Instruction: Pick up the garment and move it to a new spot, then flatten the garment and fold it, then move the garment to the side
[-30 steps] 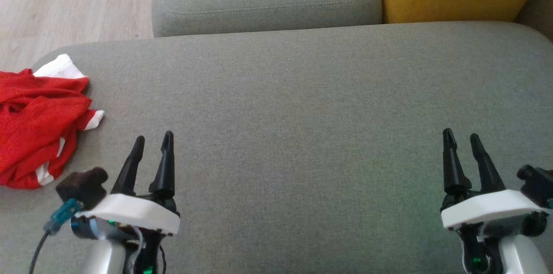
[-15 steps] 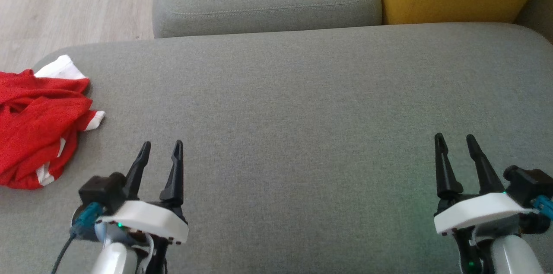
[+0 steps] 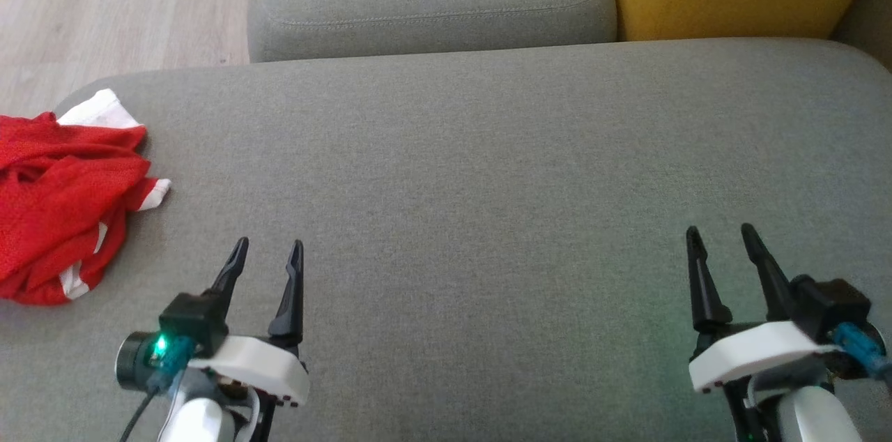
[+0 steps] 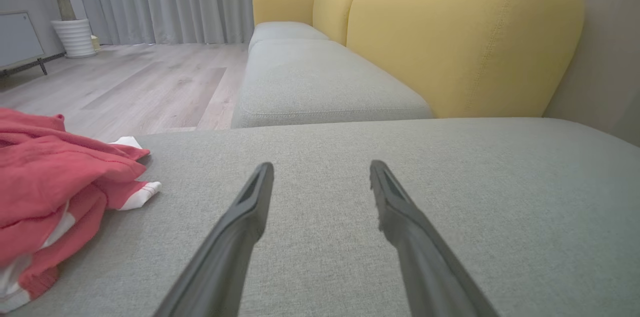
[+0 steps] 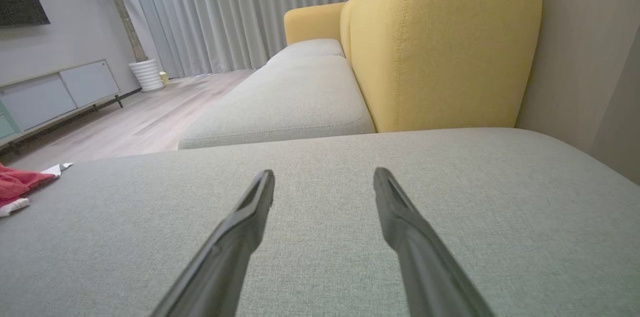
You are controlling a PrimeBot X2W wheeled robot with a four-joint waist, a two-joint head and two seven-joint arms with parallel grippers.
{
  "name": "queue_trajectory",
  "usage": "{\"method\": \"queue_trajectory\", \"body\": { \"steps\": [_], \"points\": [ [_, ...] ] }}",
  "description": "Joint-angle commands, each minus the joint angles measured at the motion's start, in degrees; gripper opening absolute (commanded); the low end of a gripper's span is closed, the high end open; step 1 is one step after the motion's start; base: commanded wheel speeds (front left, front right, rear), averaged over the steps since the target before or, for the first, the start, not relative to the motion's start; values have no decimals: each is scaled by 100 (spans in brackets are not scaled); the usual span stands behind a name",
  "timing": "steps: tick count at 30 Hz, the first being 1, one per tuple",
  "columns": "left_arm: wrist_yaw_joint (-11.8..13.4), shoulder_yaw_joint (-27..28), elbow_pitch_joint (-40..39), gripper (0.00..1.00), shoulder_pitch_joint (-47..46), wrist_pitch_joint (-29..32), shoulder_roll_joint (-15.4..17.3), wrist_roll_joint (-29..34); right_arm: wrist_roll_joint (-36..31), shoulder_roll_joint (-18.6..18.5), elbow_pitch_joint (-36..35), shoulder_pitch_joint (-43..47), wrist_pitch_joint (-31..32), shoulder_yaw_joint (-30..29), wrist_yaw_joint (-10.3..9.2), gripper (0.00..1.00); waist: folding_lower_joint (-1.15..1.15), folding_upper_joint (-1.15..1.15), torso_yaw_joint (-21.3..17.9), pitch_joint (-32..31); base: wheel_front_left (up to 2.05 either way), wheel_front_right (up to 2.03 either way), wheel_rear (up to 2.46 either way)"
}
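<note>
Judging by how things lie, step 1 of the task, the pick-up, is in hand and not yet begun. The crumpled red mesh garment with white trim (image 3: 66, 201) lies in a heap at the left edge of the broad grey fabric sofa seat (image 3: 488, 170), partly cut off by the left border of the head view, and nothing touches it. The left gripper (image 3: 270, 242) hovers over the near left of the seat, its 2 dark fingers spread apart and empty; the garment is near it, off to its left and a little farther. The right gripper (image 3: 719, 228) hovers at the near right, likewise spread and empty, well apart from the garment.

The next move, as I judge it, calls for the left arm to swing left to the heap, bring its spread fingers down around a raised fold and close on enough cloth to lift it. The bare middle of the seat looks a fit new spot.

The garment is bunched, with overlapping folds and deep creases. A white cuff-like end pokes out at its right side, and another white patch shows at its far edge. The cloth looks thin and limp, so it will likely sag when lifted. Which part is sleeve or hem I cannot tell.
</note>
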Motion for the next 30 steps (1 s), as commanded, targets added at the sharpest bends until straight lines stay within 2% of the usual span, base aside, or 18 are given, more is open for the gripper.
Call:
{"method": "queue_trajectory", "body": {
  "steps": [1, 10, 18, 30],
  "points": [
    [49, 155, -156, 100, -179, -91, 99, 206, -199, -21, -194, -136, -83, 157, -4, 100, 0, 0, 4, 2, 0, 0, 0],
    [155, 130, -85, 100, -177, -240, 93, 705, -400, -7, -168, -130, -161, 212, -4, 100, 0, 0, 19, 10, 0, 0, 0],
    [113, 217, 8, 100, -157, -240, 20, 500, -30, -3, -76, -147, -170, 187, -4, 100, 0, 0, 21, 18, 0, 0, 0],
    [104, 253, 60, 100, -169, -240, -33, 436, 1, -2, -28, -173, -177, 179, -4, 100, 0, 0, 33, 42, 0, 0, 0]
  ]
}}
